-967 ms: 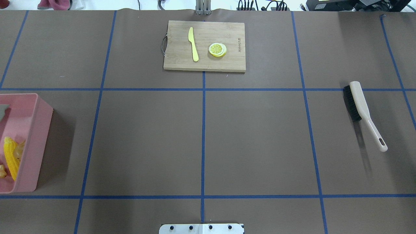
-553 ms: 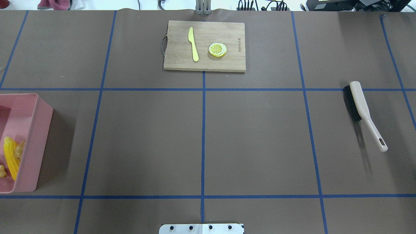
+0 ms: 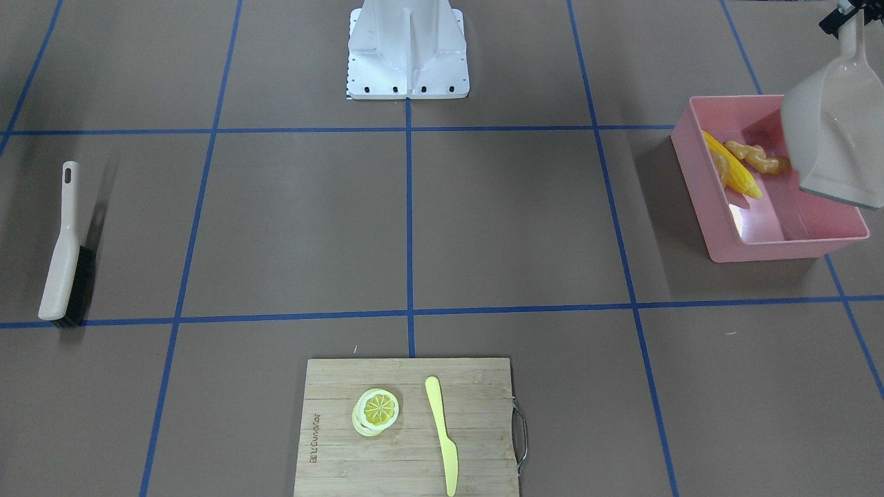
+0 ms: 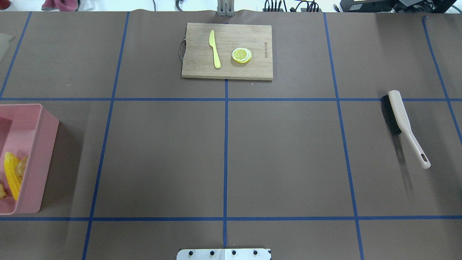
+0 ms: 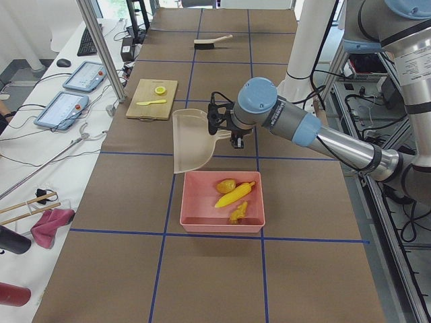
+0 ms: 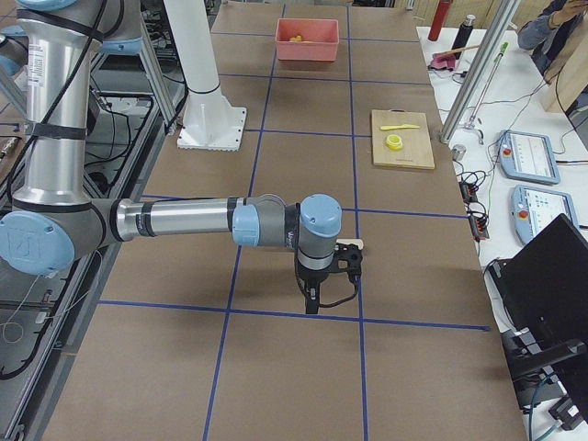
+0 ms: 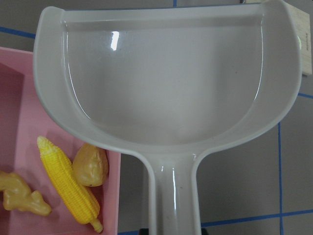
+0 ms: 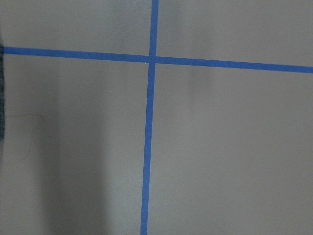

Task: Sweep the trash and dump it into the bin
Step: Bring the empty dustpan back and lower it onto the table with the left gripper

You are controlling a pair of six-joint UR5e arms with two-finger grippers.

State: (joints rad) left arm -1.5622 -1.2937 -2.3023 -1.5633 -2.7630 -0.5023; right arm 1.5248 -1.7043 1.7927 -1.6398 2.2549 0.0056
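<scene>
The left jaws are clamped on the handle of the beige dustpan (image 7: 166, 78), which hangs tilted in the air close by the bin (image 3: 787, 248). The right jaws stand wide open and empty; they hang low over the table (image 4: 288, 162), close to the brush (image 4: 400, 115).

Seen from overhead, the pink bin sits at the table's 9 o'clock edge. Inside it lie the corn cob (image 7: 68, 186), the potato (image 7: 90, 165) touching it, and the ginger root (image 7: 22, 196) just beside. The brush lies at 3 o'clock. The cutting board (image 4: 202, 68) is at 12 o'clock, carrying the knife (image 4: 214, 48) and the lemon slice (image 4: 242, 55).
</scene>
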